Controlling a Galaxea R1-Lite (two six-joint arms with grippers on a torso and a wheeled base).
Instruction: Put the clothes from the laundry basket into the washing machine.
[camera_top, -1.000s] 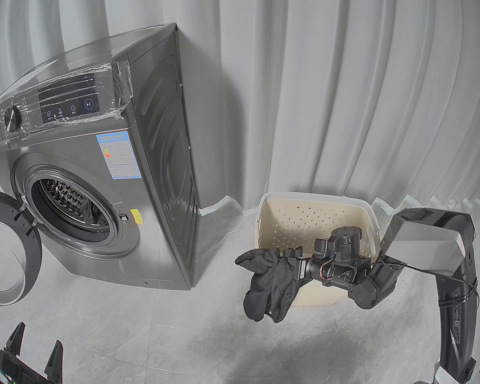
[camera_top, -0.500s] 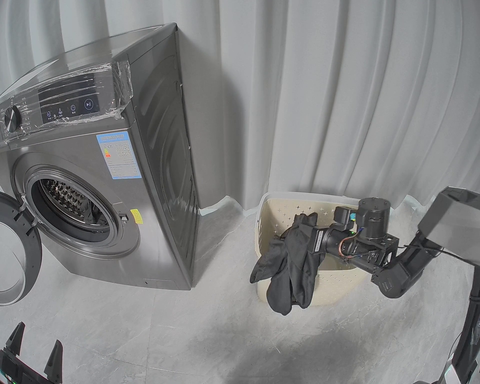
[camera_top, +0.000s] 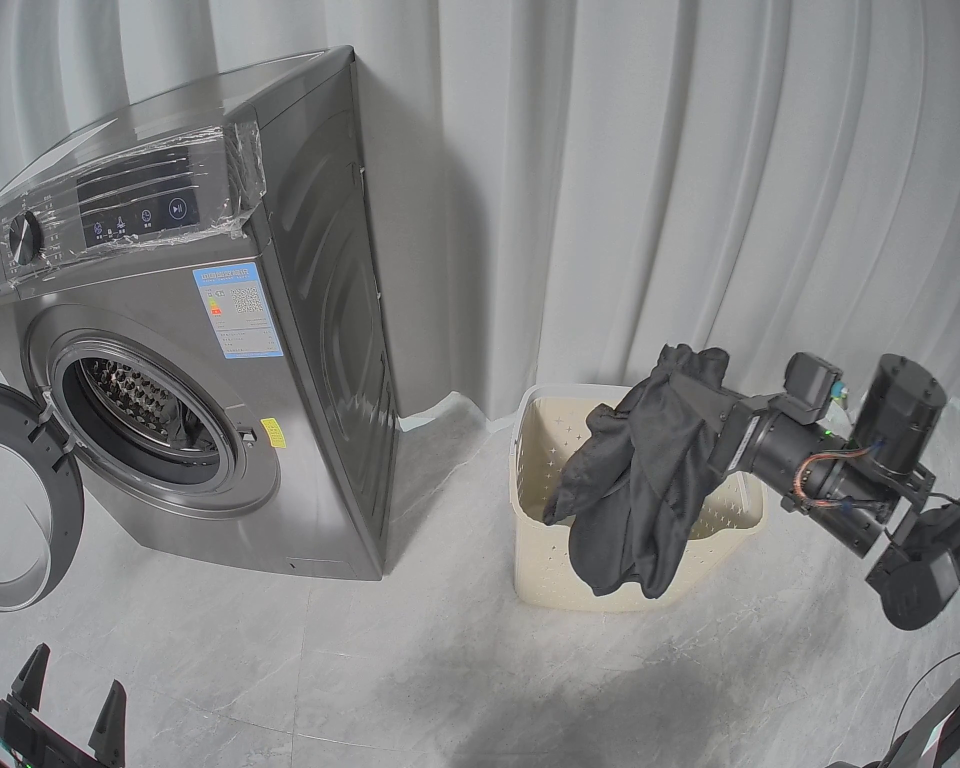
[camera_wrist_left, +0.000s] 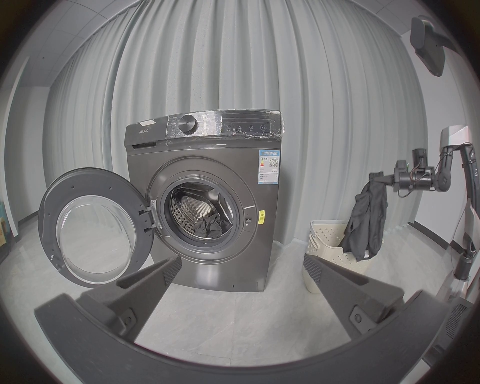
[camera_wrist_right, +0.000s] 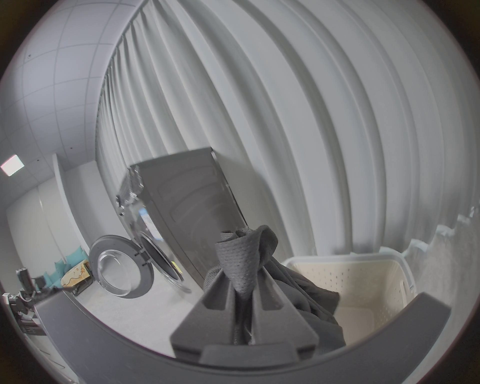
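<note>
My right gripper (camera_top: 718, 400) is shut on a dark grey garment (camera_top: 640, 480), which hangs in the air over the cream laundry basket (camera_top: 535, 560). In the right wrist view the cloth (camera_wrist_right: 245, 260) is pinched between both fingers (camera_wrist_right: 215, 310), with the basket (camera_wrist_right: 360, 280) below. The grey washing machine (camera_top: 200, 330) stands on the left with its round door (camera_top: 25, 500) swung open. Inside the drum lies a dark piece of clothing (camera_wrist_left: 207, 227). My left gripper (camera_top: 65, 700) is up in the air in front of the machine, open and holding nothing.
White curtains (camera_top: 650, 180) hang behind the machine and the basket. Bare grey floor (camera_top: 420, 660) stretches between the basket and the machine's front. The open door sticks out to the machine's left.
My right gripper has risen and swung to the right with the garment, from beside the basket's front left corner to above the basket. The left gripper has stayed put.
</note>
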